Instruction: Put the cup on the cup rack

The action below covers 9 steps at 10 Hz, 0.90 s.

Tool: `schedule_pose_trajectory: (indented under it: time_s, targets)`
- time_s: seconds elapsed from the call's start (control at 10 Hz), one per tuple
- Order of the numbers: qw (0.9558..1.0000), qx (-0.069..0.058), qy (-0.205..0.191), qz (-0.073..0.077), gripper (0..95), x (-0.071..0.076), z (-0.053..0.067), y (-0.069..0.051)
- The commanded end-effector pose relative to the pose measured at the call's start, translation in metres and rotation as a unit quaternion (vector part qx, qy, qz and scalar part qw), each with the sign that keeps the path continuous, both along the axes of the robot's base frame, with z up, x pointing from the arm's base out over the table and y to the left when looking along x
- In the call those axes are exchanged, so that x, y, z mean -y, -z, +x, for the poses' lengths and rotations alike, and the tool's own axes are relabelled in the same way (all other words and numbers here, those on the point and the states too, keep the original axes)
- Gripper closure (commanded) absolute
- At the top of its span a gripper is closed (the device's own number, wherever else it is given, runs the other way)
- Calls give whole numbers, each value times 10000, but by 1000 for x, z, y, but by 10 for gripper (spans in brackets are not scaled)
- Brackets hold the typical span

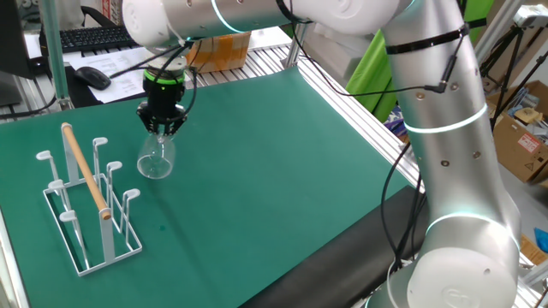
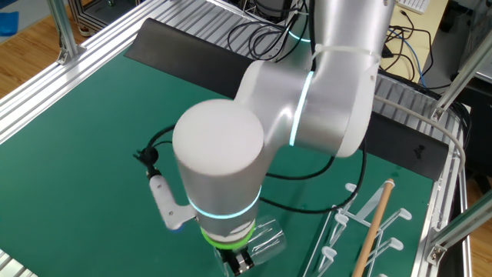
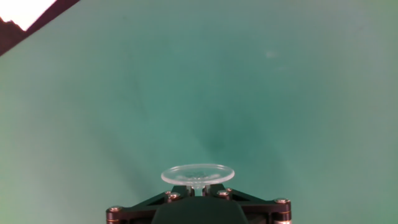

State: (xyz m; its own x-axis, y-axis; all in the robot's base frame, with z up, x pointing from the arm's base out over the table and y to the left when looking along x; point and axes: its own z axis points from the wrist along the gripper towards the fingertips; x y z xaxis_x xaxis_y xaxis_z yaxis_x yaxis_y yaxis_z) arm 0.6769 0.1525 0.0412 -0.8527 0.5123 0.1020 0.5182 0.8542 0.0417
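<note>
The tool (image 1: 162, 128) was seen pointing down, clenched on the stem of the cup (image 1: 156, 159), which hung upside down with its bowl tilted just over the green worktop (image 1: 282, 171). In the hand view its round foot lay by the fingers. The cup rack (image 1: 86, 201) stood beside it, apart.
</note>
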Motion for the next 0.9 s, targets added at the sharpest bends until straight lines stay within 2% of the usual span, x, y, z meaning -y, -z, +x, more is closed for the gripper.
schedule_pose_trajectory:
  time_s: [0.1, 0.3, 0.5, 0.6, 0.7, 0.9]
  targets:
    - [9999, 90, 63, -40, 950, 1, -5, -2]
    - [9999, 41, 155, 24, 950, 1, -5, -2]
    - [9996, -169, 199, 135, 950, 2, -6, -4]
    - [9989, -218, 283, 302, 950, 2, -6, -6]
    - [9987, -227, 308, 339, 950, 1, -6, -7]
    - [9991, -202, 233, 285, 950, -4, -8, -15]
